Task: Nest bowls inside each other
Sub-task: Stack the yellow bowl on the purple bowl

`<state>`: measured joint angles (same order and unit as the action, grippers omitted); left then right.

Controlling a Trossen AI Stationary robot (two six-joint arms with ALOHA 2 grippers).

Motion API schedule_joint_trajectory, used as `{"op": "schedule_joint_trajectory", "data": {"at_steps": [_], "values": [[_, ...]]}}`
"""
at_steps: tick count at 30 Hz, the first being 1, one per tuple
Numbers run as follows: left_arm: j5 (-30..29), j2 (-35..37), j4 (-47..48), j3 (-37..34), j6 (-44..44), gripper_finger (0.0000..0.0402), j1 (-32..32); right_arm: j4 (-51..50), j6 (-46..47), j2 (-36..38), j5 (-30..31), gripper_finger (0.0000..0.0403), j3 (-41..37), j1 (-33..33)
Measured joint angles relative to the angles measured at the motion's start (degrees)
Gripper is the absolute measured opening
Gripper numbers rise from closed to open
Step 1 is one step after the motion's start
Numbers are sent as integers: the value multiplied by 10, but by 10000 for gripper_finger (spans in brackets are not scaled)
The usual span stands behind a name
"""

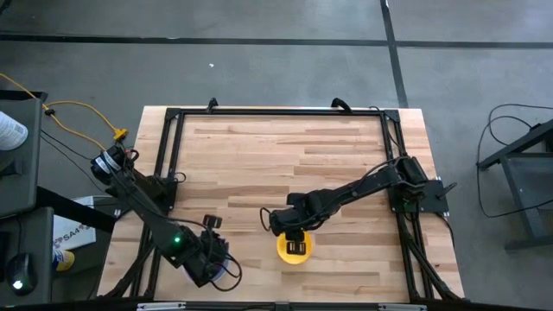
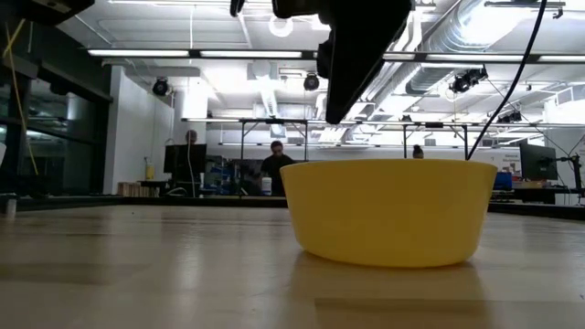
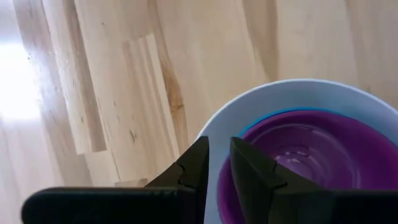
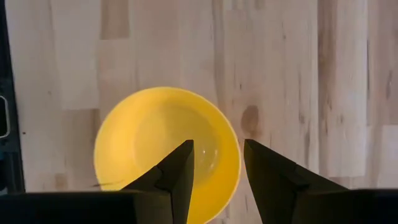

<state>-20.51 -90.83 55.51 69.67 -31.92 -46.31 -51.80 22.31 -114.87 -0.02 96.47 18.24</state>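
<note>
A yellow bowl [image 4: 149, 137] stands upright on the wooden table, near the front edge at the middle [image 1: 283, 252]. My right gripper [image 4: 217, 143] hangs open just above it, one finger over the bowl's hollow and one over the table outside the rim. In the low view it stays clear of the rim [image 2: 388, 164]. At the front left, my left gripper [image 3: 219, 142] is slightly open above a stack of nested bowls: a white bowl [image 3: 298, 90] holds a blue one [image 3: 280, 114], and a purple one [image 3: 323, 149] sits innermost. My left gripper holds nothing. Both fingers are above the bowls, near the rim. The fingers come steeply from above. Whether the stack rests on the table, I cannot tell.
Black frame rails [image 1: 168, 155] run along the table's left, far and right sides. Bare wood stretches across the middle and far half [image 1: 285, 155]. Beyond the table, in the low view, a person [image 2: 274, 164] stands in the room.
</note>
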Motion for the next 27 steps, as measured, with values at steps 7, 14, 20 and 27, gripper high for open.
{"op": "schedule_joint_trajectory", "data": {"at_steps": [7,14,20,27], "values": [[-2,0,-1,0,21,65,40,-9,21,0,-1,134,0,1],[-2,0,-9,0,57,65,81,-4,22,0,-1,134,-36,0],[5,0,-11,0,74,65,81,25,25,0,-16,134,-77,0],[5,0,-18,0,73,65,81,32,21,0,-15,134,-86,-4]]}}
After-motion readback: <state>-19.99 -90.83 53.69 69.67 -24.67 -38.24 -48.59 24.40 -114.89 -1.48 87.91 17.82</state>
